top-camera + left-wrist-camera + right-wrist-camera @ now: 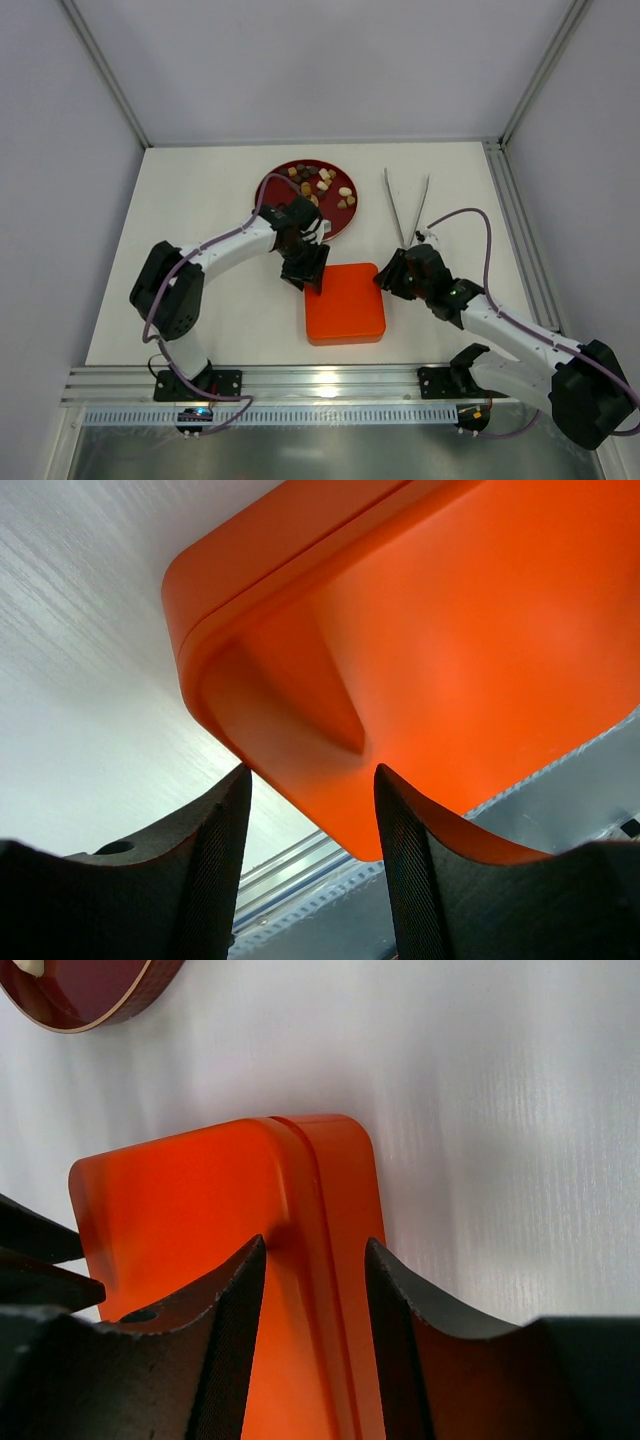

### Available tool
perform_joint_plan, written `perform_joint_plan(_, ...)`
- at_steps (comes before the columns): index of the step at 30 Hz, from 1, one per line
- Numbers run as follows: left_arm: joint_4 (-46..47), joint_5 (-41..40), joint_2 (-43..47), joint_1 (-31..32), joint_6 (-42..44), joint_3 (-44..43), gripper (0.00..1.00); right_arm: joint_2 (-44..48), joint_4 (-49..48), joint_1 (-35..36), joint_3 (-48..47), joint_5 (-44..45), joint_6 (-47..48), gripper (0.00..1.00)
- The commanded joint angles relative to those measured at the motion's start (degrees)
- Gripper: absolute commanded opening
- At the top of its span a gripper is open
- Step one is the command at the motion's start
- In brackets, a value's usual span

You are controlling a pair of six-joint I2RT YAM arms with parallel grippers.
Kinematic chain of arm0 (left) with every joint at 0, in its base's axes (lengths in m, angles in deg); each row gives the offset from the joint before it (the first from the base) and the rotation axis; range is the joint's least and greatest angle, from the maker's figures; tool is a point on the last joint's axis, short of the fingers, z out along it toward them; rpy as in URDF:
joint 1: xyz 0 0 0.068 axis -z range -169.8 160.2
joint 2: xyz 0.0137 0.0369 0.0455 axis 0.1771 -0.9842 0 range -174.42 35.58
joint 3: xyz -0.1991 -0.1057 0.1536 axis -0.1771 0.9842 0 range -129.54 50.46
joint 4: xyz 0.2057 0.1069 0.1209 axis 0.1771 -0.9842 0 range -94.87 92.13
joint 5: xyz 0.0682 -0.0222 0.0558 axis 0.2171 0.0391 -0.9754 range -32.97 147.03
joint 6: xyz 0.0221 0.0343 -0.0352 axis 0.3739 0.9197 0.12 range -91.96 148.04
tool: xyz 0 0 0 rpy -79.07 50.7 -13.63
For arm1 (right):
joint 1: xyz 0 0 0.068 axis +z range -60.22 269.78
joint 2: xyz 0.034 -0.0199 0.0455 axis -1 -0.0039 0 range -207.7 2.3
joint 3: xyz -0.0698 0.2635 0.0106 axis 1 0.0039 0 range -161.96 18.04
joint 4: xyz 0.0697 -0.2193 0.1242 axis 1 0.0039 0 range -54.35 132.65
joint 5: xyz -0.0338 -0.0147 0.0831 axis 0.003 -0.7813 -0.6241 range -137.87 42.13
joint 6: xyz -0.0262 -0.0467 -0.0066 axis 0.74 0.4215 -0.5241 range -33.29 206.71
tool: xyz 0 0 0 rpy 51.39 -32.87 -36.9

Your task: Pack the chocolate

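So both arms are down at the orange box [345, 303], which sits shut on the white table [200, 200], one arm on each far corner. The left gripper [305, 272] is at the far left corner. From its wrist camera [312, 775] the two black fingers [215, 870] are spread a moderate way apart, with the rounded corner of the box right in front of the tips. The right-hand tip looks like it's touching the orange, but I honestly can't tell if it's pressing on it, and nothing is actually clamped. The right gripper [388, 278] is at the far right corner. In its own view [315, 1242] the fingers are parted about the same amount, on either side of the seam line along the box's edge, and they're not pinching anything that I can see. The chocolate [320, 183] is all in a loose pile on the dark red plate [268, 190], just past the left gripper on the side away from the arm bases, and well clear of both sets of fingers. It's a mix of brown, dark and cream bits. The metal tweezers [405, 205] lie on the table just beyond the right gripper, tips pointing away from it.
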Motion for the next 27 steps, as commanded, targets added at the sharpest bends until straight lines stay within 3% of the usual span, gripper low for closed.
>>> perform_joint_plan(1,-0.6,0.7,-0.8,0.3,0.1,-2.0,0.52,1.6,-0.4,0.3,-0.6,0.8,1.3,0.47)
perform_joint_plan(13,-0.2,-0.6,-2.3,0.3,-1.2,-1.6,0.52,0.2,-4.2,0.3,5.7,-2.4,-0.4,0.41)
perform_joint_plan(27,4.7,-0.3,-3.0,0.1,-3.3,4.7,0.53,-2.6,-8.5,-0.5,11.8,-4.2,-3.3,0.38)
